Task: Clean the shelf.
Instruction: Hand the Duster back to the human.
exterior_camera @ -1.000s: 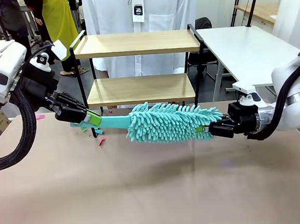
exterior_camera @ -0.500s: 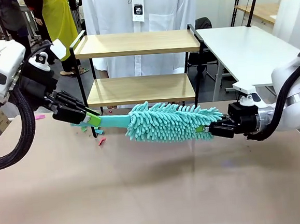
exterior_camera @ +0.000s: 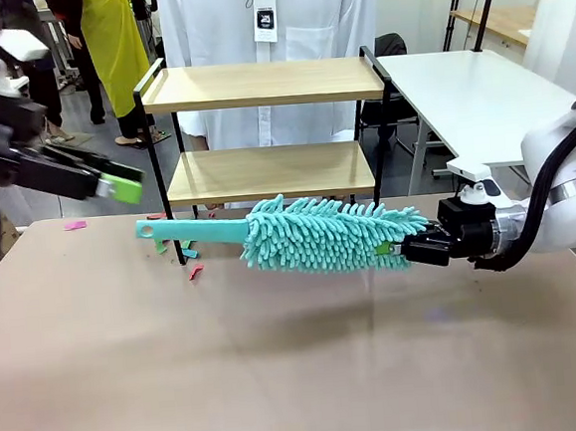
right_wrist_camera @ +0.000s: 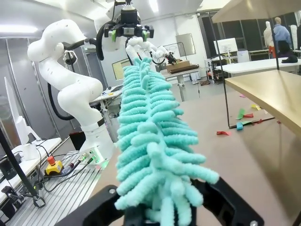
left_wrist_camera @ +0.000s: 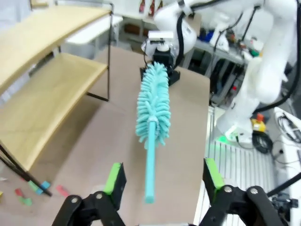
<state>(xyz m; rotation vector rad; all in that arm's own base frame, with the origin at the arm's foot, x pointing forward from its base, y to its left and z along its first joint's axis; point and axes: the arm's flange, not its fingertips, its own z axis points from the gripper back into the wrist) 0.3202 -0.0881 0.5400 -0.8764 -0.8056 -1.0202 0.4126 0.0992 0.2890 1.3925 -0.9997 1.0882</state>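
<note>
Two light wood boards in a thin black metal frame make up the small shelf (exterior_camera: 266,127), which we see standing at the far edge of the brown table (exterior_camera: 300,364), in front of a person in a white coat (exterior_camera: 272,17); in the left wrist view the shelf (left_wrist_camera: 42,80) runs along the picture's left side. We see a teal fluffy microfibre duster with a flat plastic handle (exterior_camera: 310,236) hanging level above the table, just in front of the shelf's lower board; our right gripper (exterior_camera: 403,250) is clamped on its fluffy end, while its bare handle end points left, free of any grip. Our left gripper (exterior_camera: 116,187) hovers up and to the left of that handle, apart from it; its jaws stand wide, with nothing between the green pads (left_wrist_camera: 114,176). Small coloured paper scraps (exterior_camera: 187,263) lie on the table by the shelf's left leg.
</note>
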